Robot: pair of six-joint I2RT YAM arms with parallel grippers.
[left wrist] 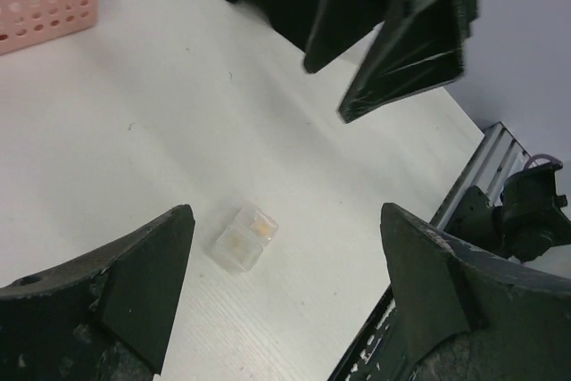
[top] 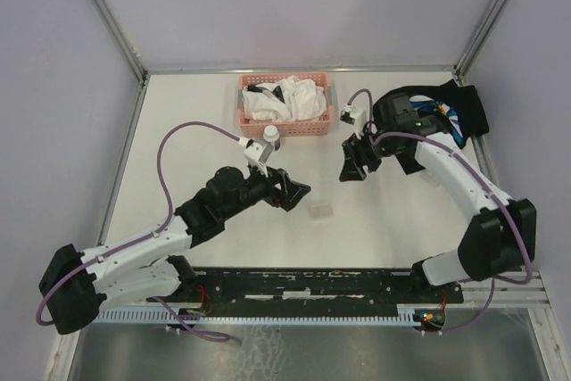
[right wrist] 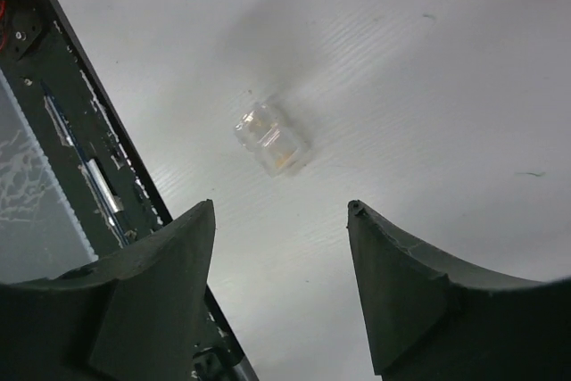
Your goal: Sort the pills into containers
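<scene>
Just beyond the left gripper (top: 295,194), spread wide and empty, and before the likewise open, empty right gripper (top: 352,170), a small clear plastic box (left wrist: 244,238) lies flat on the white table (top: 401,220), its long axis slanting, orange-tinted end nearer the right gripper.

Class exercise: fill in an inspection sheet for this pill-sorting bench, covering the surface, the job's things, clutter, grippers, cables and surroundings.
Surface: white table; no spills seen.
Job's things: clear pill box lies flat on the table between the two grippers, with something orange inside. Loose pills: nothing seen.
Clutter: pink basket holding white cloths at the far edge; small white bottle just in front of it; black item at the far right, too unclear to name.
Grippers: left gripper and right gripper are both open and empty, apart from the box.
Cables: purple cables loop along each arm, not touching the box.
Surroundings: pale walls, metal frame posts.
</scene>
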